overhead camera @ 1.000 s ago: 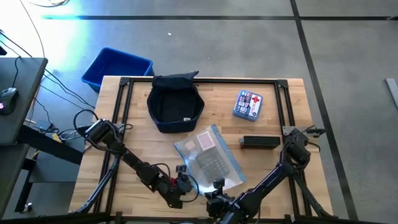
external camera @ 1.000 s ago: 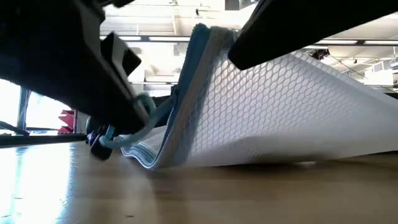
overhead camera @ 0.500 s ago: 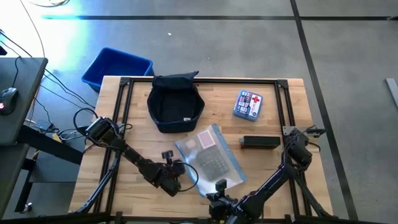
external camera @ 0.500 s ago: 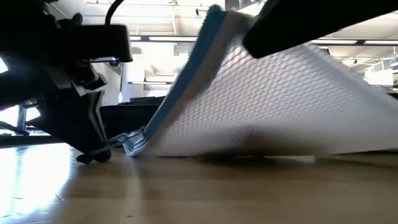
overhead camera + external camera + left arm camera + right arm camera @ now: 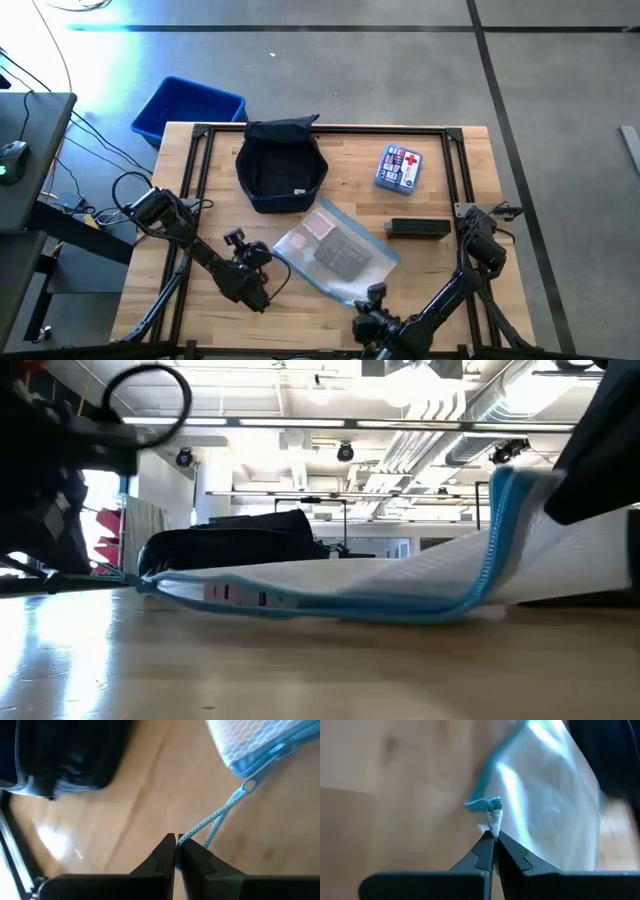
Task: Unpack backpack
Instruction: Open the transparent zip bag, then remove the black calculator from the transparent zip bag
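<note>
The dark navy backpack (image 5: 283, 166) lies open on the table's far middle; it also shows in the low view (image 5: 235, 545) and the left wrist view (image 5: 60, 755). No gripper touches it. Nearer lies a clear mesh zip pouch (image 5: 336, 254) with a blue zipper edge (image 5: 400, 608). My left gripper (image 5: 265, 262) is at the pouch's left end, shut on its blue pull cord. My right gripper (image 5: 372, 298) is at the pouch's near edge, shut on a corner. My left gripper pinches the looped blue pull cord (image 5: 186, 838) between its fingertips, well away from the zipper slider (image 5: 246, 785). The cord runs nearly straight from the fingers to the pouch (image 5: 260, 742), just above the table. My right gripper pinches a bunched corner of the pouch (image 5: 493, 818) between its fingertips. That corner is raised off the table (image 5: 505, 510), while the rest of the pouch (image 5: 545, 795) lies on the wood.
A first-aid kit (image 5: 399, 168) and a flat black case (image 5: 418, 229) lie on the table's right half. A bright blue bin (image 5: 188, 108) stands on the floor beyond the far left corner. Bare wood shows at the near left (image 5: 180, 310).
My left gripper has moved toward the table's left and far edges, drawing the blue cord along. My right gripper has shifted a little right. The pouch, earlier held up steeply, has sunk almost flat, turned about and spread wider across the table.
</note>
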Tool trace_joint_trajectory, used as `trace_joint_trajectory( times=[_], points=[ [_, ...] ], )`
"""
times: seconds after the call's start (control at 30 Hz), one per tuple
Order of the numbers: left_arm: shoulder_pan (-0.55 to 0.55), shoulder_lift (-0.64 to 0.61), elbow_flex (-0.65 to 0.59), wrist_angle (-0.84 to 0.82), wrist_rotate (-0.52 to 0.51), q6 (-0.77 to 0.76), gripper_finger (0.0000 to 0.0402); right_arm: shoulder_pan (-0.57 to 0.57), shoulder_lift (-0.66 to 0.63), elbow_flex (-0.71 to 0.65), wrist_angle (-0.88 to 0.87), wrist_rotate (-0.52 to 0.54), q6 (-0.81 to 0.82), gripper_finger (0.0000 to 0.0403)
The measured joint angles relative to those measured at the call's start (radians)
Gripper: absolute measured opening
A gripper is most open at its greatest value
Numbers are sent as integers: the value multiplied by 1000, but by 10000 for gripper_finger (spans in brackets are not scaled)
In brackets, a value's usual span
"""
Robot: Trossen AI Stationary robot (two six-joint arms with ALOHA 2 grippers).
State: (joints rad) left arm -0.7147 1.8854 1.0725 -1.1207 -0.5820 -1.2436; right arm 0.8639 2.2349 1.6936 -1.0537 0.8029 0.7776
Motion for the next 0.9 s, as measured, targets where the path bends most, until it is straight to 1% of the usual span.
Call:
trace_joint_trajectory(
  times=[0.13, 0.2, 0.33, 0.4, 0.47, 0.53, 0.63, 0.7, 0.77, 0.83, 0.9],
  points=[
    [-40, 0, 1, 89, 71, 29, 0, -5, 0, 0, -159, -5, 182, 0],
    [-55, 0, 1, 118, 78, 51, 0, -5, 0, 0, -200, -17, 246, 0],
    [-65, 0, 38, 114, 68, 109, 1, -6, 0, 0, -229, -42, 305, 0],
    [-72, 0, 77, 97, 66, 133, 2, -6, 0, 0, -244, -77, 326, 4],
    [-82, -1, 123, 90, 68, 162, 7, -5, 0, 3, -266, -146, 347, 16],
    [-99, -1, 169, 91, 68, 189, 15, -5, 0, 15, -314, -210, 373, 36],
    [-125, -2, 221, 106, 53, 219, 29, 4, 0, 35, -387, -261, 438, 78],
    [-139, -2, 240, 124, 22, 246, 39, 15, 0, 58, -424, -269, 466, 107],
    [-150, -2, 247, 183, -46, 305, 54, 29, 0, 91, -466, -275, 480, 134],
    [-155, 1, 246, 272, -132, 421, 71, 47, 0, 135, -491, -280, 481, 157],
    [-148, 14, 248, 383, -201, 581, 90, 66, 0, 184, -518, -267, 495, 175]
  ],
)
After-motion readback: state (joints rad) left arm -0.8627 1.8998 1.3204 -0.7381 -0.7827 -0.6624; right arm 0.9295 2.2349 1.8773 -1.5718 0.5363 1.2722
